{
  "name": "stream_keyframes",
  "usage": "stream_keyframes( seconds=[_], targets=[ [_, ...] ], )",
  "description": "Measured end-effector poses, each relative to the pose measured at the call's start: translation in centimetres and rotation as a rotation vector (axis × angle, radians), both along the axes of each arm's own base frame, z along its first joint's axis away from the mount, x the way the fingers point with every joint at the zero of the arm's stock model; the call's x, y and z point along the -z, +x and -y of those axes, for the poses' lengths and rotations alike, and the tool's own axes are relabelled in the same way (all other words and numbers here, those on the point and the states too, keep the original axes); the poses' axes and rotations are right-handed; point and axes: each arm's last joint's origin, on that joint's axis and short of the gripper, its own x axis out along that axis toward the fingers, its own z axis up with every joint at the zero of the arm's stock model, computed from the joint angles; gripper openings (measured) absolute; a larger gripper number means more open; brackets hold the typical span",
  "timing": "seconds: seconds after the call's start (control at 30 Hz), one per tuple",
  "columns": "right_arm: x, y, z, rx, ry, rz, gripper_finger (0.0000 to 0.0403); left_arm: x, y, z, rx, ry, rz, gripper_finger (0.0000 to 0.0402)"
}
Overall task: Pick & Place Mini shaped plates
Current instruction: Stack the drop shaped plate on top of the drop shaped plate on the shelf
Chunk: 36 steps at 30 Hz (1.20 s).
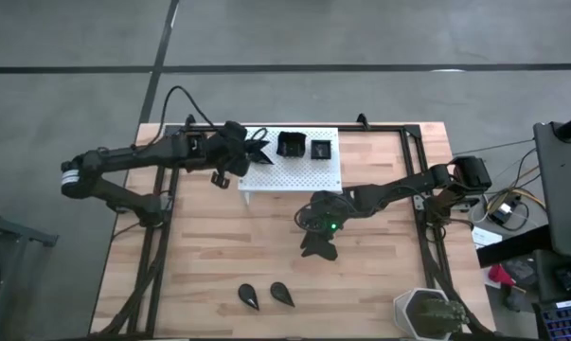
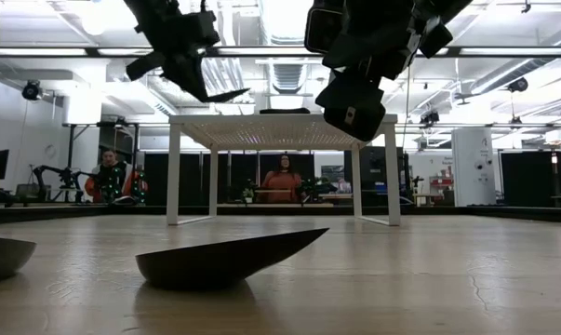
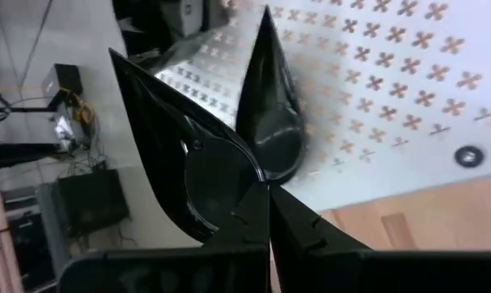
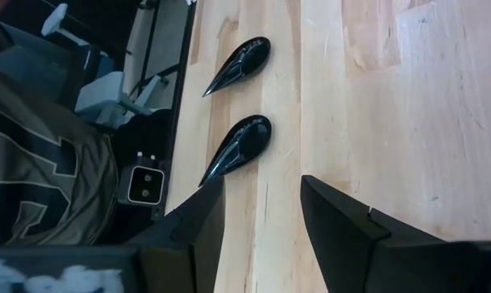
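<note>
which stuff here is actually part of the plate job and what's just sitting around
Part of the job:
- teardrop plates on the table
- square plates on the stand
- teardrop plate held in the left claw
- right claw, open

Just there:
- white perforated stand
- hexagonal pot

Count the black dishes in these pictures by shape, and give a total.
Teardrop dishes: 4, two on the table, one on the white stand, one in the shut left gripper
Square dishes: 2, on the stand
Total: 6
</note>
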Motion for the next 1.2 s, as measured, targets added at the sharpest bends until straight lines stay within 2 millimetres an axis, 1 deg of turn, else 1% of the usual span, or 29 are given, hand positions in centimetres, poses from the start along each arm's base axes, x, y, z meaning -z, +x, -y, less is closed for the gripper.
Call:
stream_keyframes(
  seconds=[0.07, 0.27, 0.4, 0.73, 0.83, 1.0, 1.2],
  targets=[
    [0.0, 0.0, 0.0, 0.000, 0.000, 0.000, 0.0160, 0.3, 0.1, 0.1, 0.005, -0.010, -0.006, 0.0000],
    [0.0, 0.0, 0.0, 0.000, 0.000, 0.001, 0.0152, 1.0, 1.4, -0.2, -0.006, 0.017, 0.007, 0.0000],
    [0.0, 0.0, -0.2, -0.004, 0.001, -0.001, 0.0151, 1.5, 1.5, 0.0, -0.007, 0.026, -0.043, 0.0000],
    [0.0, -0.1, -0.4, -0.013, 0.002, -0.001, 0.0156, 2.0, 2.3, -0.1, 0.001, 0.009, -0.034, 0.0001],
    [0.0, -0.1, -0.5, -0.016, 0.002, -0.001, 0.0152, 2.4, 2.3, -0.1, -0.001, 0.000, -0.064, 0.0007],
    [0.0, -0.1, -0.4, -0.015, 0.002, -0.001, 0.0149, 2.4, 2.4, -0.1, -0.003, 0.001, -0.057, 0.0026],
    [0.0, -0.1, -0.4, -0.015, 0.002, -0.001, 0.0153, 2.4, 1.9, -0.1, -0.029, 0.020, -0.096, 0.0044]
  ],
)
